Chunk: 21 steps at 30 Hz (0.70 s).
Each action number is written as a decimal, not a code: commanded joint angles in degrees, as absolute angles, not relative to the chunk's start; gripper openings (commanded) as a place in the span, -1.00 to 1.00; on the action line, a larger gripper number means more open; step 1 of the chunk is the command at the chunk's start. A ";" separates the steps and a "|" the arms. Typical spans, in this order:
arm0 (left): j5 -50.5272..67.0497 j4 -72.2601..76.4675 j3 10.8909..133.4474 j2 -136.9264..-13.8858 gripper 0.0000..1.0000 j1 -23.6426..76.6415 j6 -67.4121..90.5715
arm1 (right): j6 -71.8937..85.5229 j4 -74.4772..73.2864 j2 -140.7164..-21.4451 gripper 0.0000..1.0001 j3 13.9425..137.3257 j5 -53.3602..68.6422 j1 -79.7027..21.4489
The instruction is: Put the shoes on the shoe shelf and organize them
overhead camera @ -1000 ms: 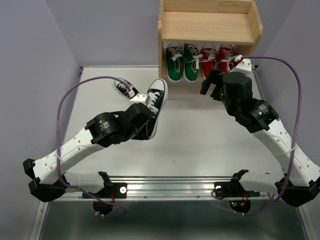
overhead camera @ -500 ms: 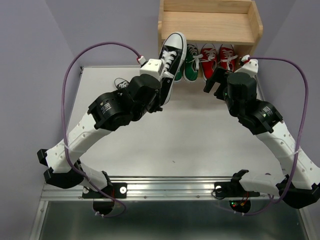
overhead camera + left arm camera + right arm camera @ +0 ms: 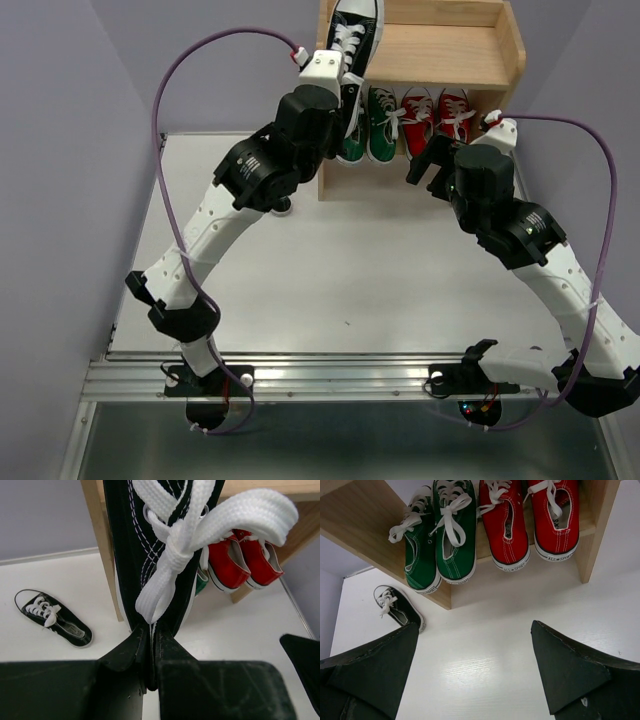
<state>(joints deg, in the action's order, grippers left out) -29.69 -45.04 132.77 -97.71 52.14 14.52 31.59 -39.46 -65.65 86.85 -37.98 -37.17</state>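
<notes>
The black shoe (image 3: 150, 545) is pinched at its heel end between the pressed-together fingers of the left gripper (image 3: 151, 635). It is held up at the left end of the shelf (image 3: 420, 55), level with the upper tier in the overhead view. Its long axis runs straight away from the gripper toward the back of the shelf, laces facing up, and the toe is cut off by the frame edge. Whether it touches the upper board cannot be told.

Six shoes are counted, two of each colour. A second black shoe (image 3: 52, 617) is seen on the table (image 3: 485, 645), left of the shelf's side panel, upright on its sole and slanted to the panel. Two green shoes (image 3: 454, 535) and two red shoes (image 3: 505, 525) are lined side by side on the lower tier, green on the left, red on the right. All four are pointed toe-in toward the back, with their heels overhanging the front edge.

The right gripper (image 3: 475, 626) is held over the table before the lower tier, its fingers spread wide and nothing between them.
</notes>
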 commanded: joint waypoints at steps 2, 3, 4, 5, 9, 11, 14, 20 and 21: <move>-25.93 -32.26 137.11 -97.73 -1.00 48.25 11.35 | 32.17 -39.28 -66.18 1.00 89.82 -37.44 -37.18; -25.67 -31.12 137.46 -98.26 -1.00 47.99 11.16 | 32.25 -39.64 -66.44 1.00 90.35 -37.44 -37.18; -25.40 -30.77 137.90 -98.70 -1.00 47.81 10.99 | 32.26 -39.99 -66.62 1.00 90.53 -37.44 -37.18; -25.14 -30.33 138.51 -99.05 -1.00 47.55 11.07 | 32.60 -40.34 -66.80 1.00 90.70 -37.44 -37.18; -22.42 -29.09 139.13 -101.07 -1.00 46.41 11.69 | 33.13 -40.52 -66.97 1.00 90.26 -36.65 -37.18; -22.15 -28.83 139.22 -101.77 -1.00 46.06 11.87 | 33.48 -40.52 -66.97 1.00 90.00 -36.30 -37.18; -22.06 -28.48 139.48 -102.65 -1.00 45.79 12.04 | 33.49 -40.43 -67.15 1.00 89.74 -35.51 -37.18; -22.59 -26.11 140.45 -103.45 -1.00 45.18 10.73 | 34.36 -40.69 -66.80 1.00 89.12 -35.16 -37.18; -22.67 -25.67 140.54 -103.62 -1.00 45.09 10.64 | 34.54 -40.69 -66.71 1.00 89.03 -35.07 -37.18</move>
<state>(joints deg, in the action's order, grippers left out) -21.63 -36.91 135.39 -105.60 45.67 12.29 33.26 -41.19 -67.51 88.09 -35.53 -37.17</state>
